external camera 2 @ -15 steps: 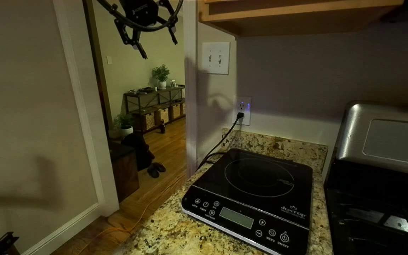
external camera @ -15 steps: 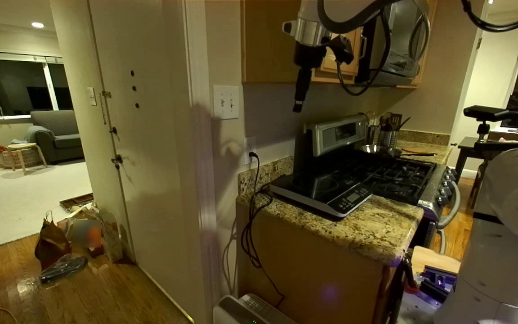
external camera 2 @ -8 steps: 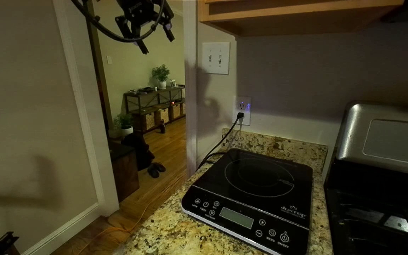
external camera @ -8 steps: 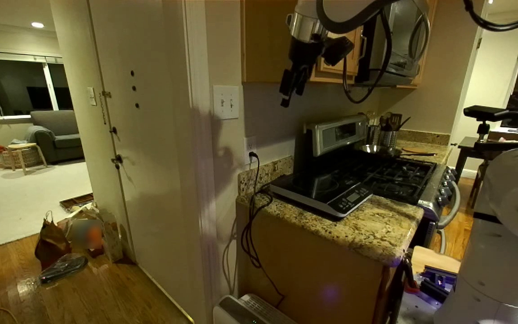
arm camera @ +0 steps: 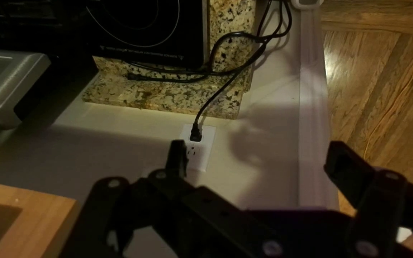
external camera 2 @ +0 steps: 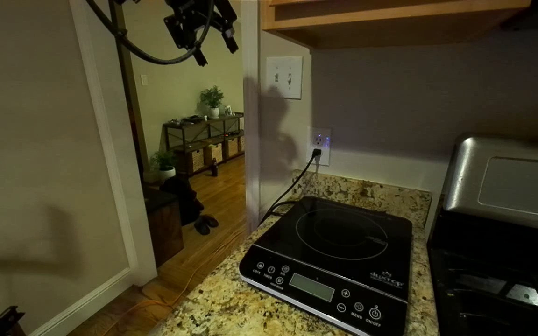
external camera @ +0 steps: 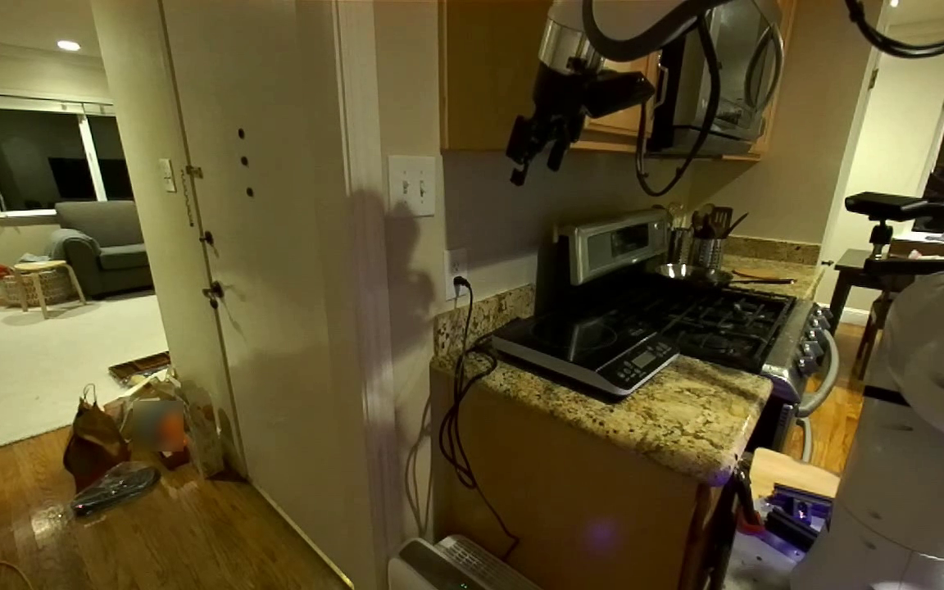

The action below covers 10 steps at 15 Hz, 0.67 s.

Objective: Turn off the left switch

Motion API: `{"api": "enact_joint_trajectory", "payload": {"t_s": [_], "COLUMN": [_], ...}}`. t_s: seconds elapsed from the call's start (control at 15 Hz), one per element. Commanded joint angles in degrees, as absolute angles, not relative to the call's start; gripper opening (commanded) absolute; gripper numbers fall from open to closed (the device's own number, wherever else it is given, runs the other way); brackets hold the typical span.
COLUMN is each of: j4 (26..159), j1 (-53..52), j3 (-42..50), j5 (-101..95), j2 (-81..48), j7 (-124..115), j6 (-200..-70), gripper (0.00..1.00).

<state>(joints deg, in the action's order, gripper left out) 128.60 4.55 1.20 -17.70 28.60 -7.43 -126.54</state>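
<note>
The white switch plate (external camera: 412,206) is on the pale wall in both exterior views. Its left switch (external camera 2: 276,78) is a small toggle beside a right toggle (external camera 2: 289,78). In the wrist view the left switch does not show; it is hidden or out of view. My gripper (external camera: 536,168) is open and empty, held in the air apart from the plate. In an exterior view it hangs at the upper left, left of the plate (external camera 2: 216,53). In the wrist view the fingers are wide apart (arm camera: 256,150), with wall and door trim behind the gap.
A socket plate (external camera 2: 326,156) with a black cord is below the switches. An upper cabinet (external camera 2: 390,37) juts out at the upper right of the plate. A black induction cooktop (external camera 2: 339,233) lies on the granite counter. White door trim (external camera 2: 252,140) stands left of the plate.
My gripper has turned and tilted, so both fingers now show in an exterior view. Its fingertips are a little higher. Its shadow has shifted on the wall and reaches the plate's lower edge.
</note>
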Motion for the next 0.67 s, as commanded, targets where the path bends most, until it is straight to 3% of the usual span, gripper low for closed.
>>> {"api": "enact_joint_trajectory", "payload": {"t_s": [0.0, 0.6], "j4": [128.5, 128.7], "j1": [5.3, 7.0], "j3": [0.6, -4.3], "j5": [-17.2, -9.0], "j2": [28.6, 23.6], "j7": [-7.0, -34.1], "j6": [-126.5, -128.1], "gripper": [1.00, 1.00]}}
